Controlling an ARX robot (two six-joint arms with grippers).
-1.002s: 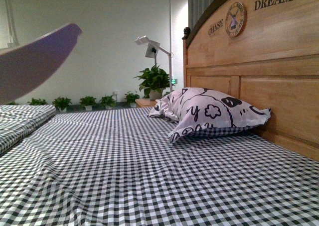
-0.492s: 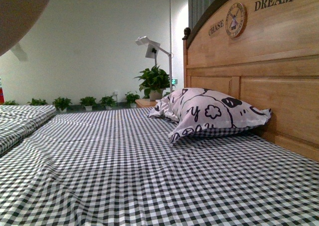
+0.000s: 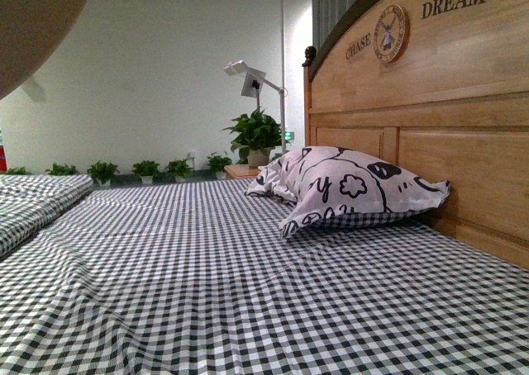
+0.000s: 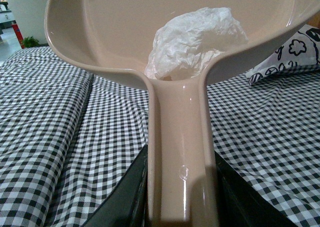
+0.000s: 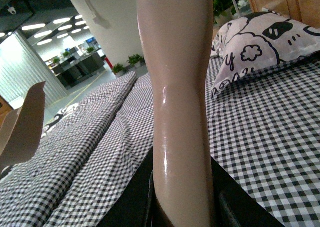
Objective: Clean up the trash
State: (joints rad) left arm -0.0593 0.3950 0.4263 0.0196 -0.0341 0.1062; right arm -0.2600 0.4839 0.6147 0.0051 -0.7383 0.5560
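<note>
Trash (image 4: 196, 39): crumpled white tissue wad, lying in beige dustpan (image 4: 115, 37) bowl, near handle.

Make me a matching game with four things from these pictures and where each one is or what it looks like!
Things:
1. tissue wad
2. pillow
3. bedsheet
4. dustpan

Descriptions:
A. black and white checks
B. leaning against the wooden headboard
C. lying inside the pan
D. beige, its handle held by the left gripper

Pairs: 1-C, 2-B, 3-A, 4-D
</note>
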